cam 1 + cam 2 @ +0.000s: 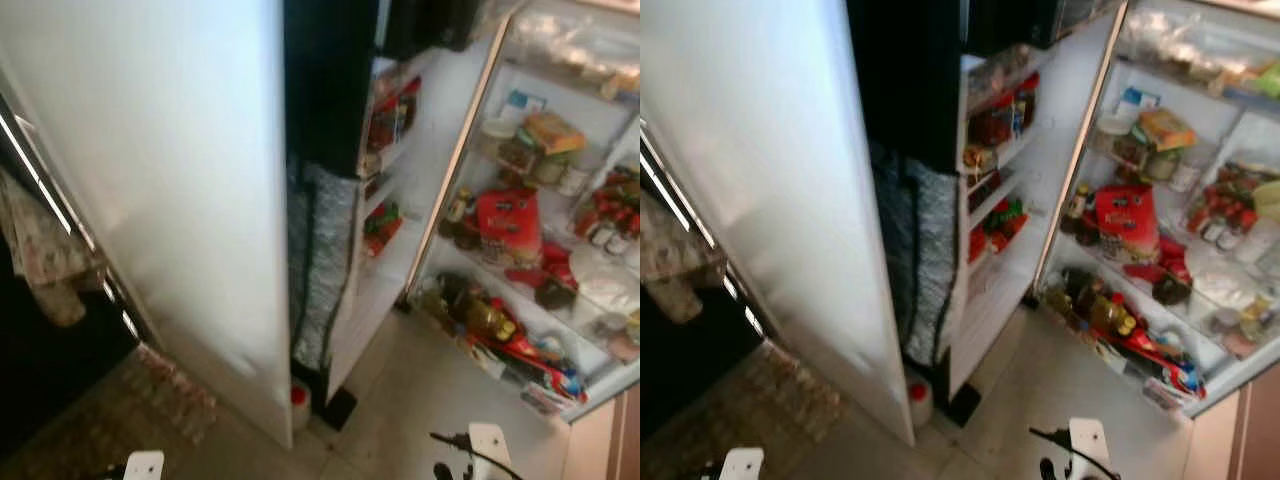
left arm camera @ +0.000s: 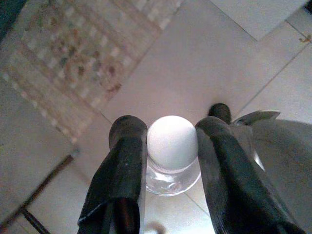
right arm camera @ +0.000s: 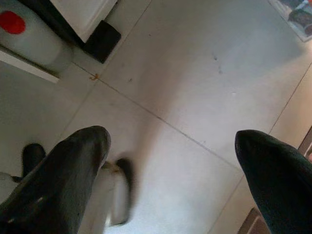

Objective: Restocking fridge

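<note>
Left wrist view: left gripper (image 2: 171,146) clamps bottle (image 2: 172,155) above floor (image 2: 204,63).

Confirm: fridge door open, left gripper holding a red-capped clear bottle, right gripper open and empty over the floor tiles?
Not quite. The cap is white, not red: the left wrist view shows the left gripper shut on a white-capped clear bottle. The rest holds: the fridge door is open, and the right gripper is open and empty over the floor tiles.

Crowded fridge shelves (image 1: 520,300) (door (image 1: 160,200) ajar)
</note>
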You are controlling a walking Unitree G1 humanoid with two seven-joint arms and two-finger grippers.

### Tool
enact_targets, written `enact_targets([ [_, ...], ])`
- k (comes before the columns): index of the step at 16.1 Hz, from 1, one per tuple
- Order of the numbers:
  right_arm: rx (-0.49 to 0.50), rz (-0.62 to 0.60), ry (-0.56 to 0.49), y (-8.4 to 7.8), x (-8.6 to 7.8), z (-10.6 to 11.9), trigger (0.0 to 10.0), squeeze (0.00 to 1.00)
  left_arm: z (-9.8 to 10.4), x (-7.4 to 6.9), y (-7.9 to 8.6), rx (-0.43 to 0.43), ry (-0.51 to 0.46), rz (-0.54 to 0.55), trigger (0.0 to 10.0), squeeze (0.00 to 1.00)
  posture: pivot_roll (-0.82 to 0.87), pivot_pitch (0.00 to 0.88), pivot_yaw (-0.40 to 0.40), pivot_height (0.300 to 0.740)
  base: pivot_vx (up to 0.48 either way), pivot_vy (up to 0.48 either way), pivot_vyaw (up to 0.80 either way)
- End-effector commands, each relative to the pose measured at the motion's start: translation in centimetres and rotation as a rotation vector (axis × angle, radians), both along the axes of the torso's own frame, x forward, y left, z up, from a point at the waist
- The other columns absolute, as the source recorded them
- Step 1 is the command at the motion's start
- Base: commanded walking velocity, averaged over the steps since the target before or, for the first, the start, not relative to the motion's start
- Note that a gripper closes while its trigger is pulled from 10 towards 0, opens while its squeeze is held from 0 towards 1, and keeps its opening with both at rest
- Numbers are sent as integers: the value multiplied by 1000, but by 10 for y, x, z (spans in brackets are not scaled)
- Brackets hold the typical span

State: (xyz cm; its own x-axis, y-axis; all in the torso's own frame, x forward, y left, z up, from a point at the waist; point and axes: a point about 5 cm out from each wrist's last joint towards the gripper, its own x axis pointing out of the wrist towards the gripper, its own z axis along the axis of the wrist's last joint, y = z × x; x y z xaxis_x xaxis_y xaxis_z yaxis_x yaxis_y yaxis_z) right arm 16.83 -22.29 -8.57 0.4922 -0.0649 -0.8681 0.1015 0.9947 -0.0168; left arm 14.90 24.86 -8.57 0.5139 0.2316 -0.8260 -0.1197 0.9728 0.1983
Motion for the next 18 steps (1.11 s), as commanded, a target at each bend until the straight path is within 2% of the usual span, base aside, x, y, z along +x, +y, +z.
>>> enact_targets([
  [1,-12,8,-4,-4,0,1,10000,0,0,2,-4,-13,-2,-1,10000,0,-25,0,-21,740,0,-401,800],
  [11,13,37,-16,-2,2,2,10000,0,0,3,-6,-19,-6,6,10000,0,-24,0,-29,740,0,-403,769],
  [18,31,-7,-29,-3,4,3,10000,0,0,4,-6,-21,-11,12,10000,0,-17,0,-33,740,0,-402,0],
])
